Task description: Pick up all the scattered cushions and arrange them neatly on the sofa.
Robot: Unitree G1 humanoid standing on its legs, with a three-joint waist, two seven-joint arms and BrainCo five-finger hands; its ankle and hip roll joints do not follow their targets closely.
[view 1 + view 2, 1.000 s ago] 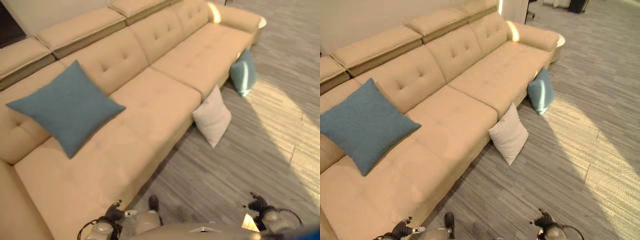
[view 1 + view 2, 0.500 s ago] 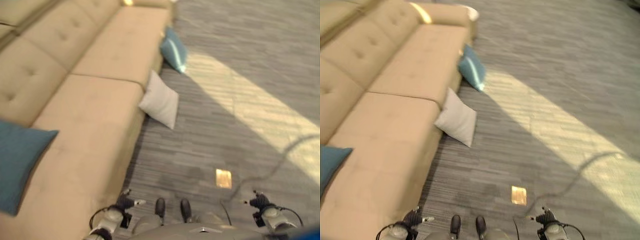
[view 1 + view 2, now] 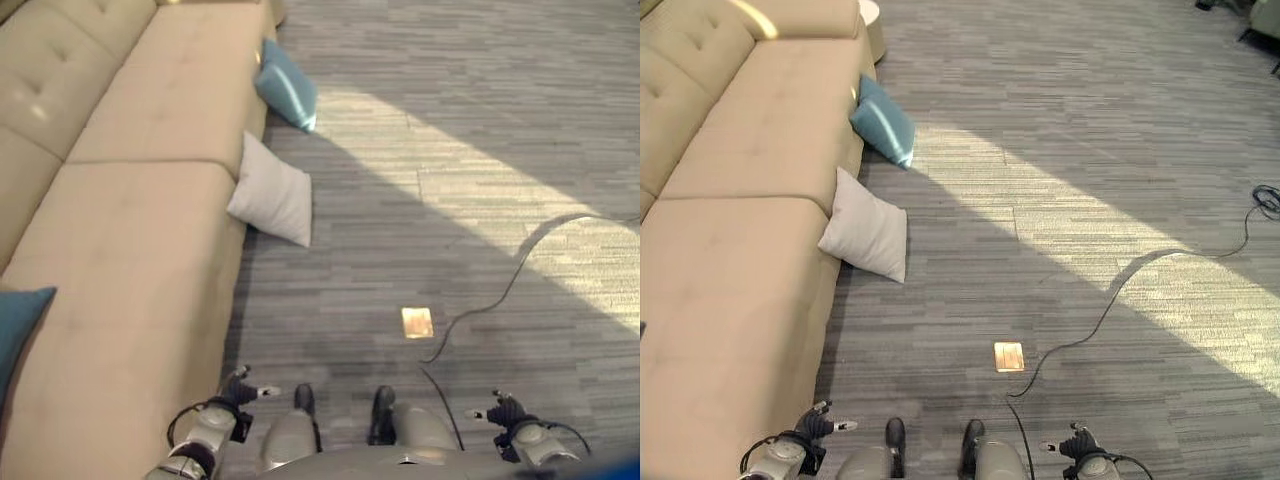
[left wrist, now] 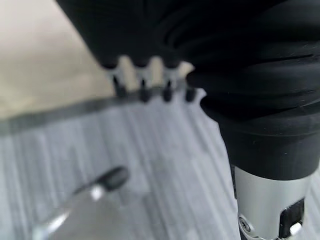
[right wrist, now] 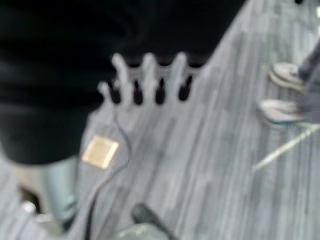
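Note:
A white cushion (image 3: 272,195) stands on the floor, leaning against the front of the beige sofa (image 3: 130,230). Farther along, a blue cushion (image 3: 287,88) also rests on the floor against the sofa's front. On the seat at the near left lies the corner of another blue cushion (image 3: 18,325). My left hand (image 3: 238,388) hangs low beside the sofa's front edge, open, with nothing in it. Low at the lower right is my right hand (image 3: 505,410), open and holding nothing, far from both floor cushions.
Grey striped carpet spreads to the right of the sofa, with a small brass floor plate (image 3: 417,322) ahead of me. A round white side table (image 3: 868,12) stands at the sofa's far end. A person's pale shoes (image 5: 282,109) stand on the carpet in the right wrist view.
The whole picture has swung to the left, so the camera moved; the cushions lie where they were. Both hands stay low and hold nothing.

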